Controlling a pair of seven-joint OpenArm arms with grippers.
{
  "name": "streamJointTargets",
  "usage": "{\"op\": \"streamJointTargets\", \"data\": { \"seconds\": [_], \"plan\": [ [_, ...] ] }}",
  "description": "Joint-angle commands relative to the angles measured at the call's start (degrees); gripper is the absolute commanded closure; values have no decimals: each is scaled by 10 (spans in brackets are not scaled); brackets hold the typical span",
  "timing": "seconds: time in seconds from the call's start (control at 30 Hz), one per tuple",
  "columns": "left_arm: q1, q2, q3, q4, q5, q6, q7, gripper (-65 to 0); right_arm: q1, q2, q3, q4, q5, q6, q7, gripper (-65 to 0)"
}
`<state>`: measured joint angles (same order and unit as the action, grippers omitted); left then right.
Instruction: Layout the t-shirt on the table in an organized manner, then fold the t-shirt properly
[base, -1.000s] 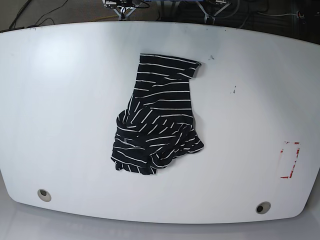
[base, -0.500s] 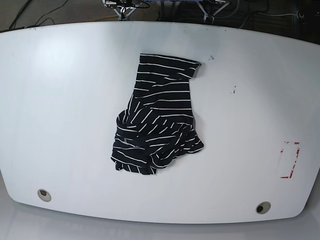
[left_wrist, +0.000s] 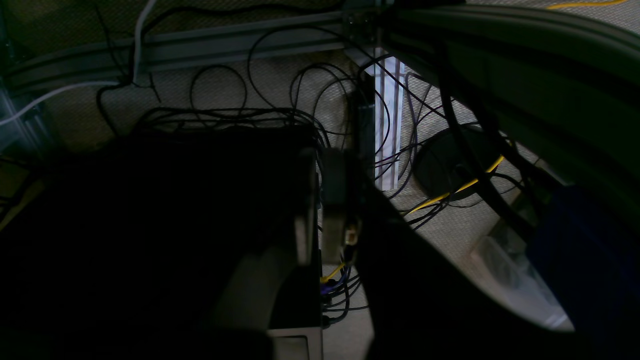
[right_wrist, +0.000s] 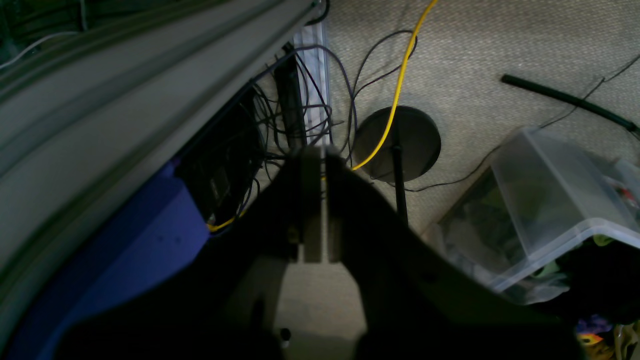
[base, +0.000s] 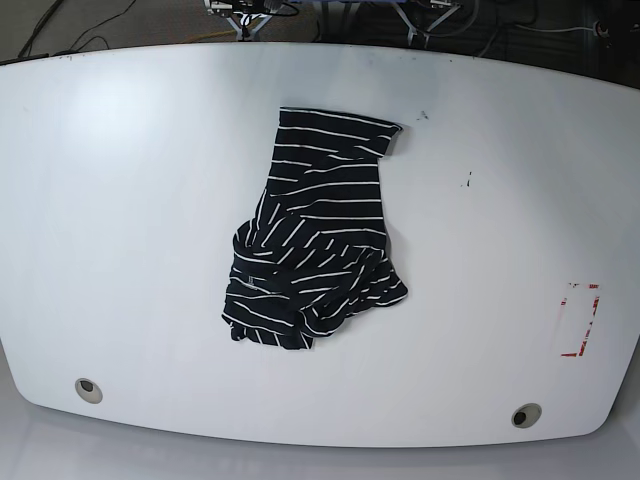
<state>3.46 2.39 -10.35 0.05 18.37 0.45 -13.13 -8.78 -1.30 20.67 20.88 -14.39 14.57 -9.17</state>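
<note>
The t-shirt (base: 315, 245) lay crumpled mid-table (base: 120, 220), its sleeves and collar lost in the folds. My left gripper (left_wrist: 325, 210) and right gripper (right_wrist: 315, 200) were both pressed together, empty, down below the table's edge among dim cables; the base view missed them.

We find no readable text, label, brand or number in any view. The only marking is a red-outlined rectangle (base: 579, 320) on the table (base: 120, 220), and it carries no letters.
</note>
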Motion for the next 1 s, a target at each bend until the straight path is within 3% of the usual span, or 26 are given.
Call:
{"op": "streamJointTargets", "data": {
  "seconds": [0.0,0.97],
  "plan": [
    [5,-3,2,0,2,-2,-2,-30,3,-4,1,-1,0,2,8,-16],
    [3,-3,2,0,0,-2,-2,-31,10,-2,1,0,0,2,8,-16]
  ]
}}
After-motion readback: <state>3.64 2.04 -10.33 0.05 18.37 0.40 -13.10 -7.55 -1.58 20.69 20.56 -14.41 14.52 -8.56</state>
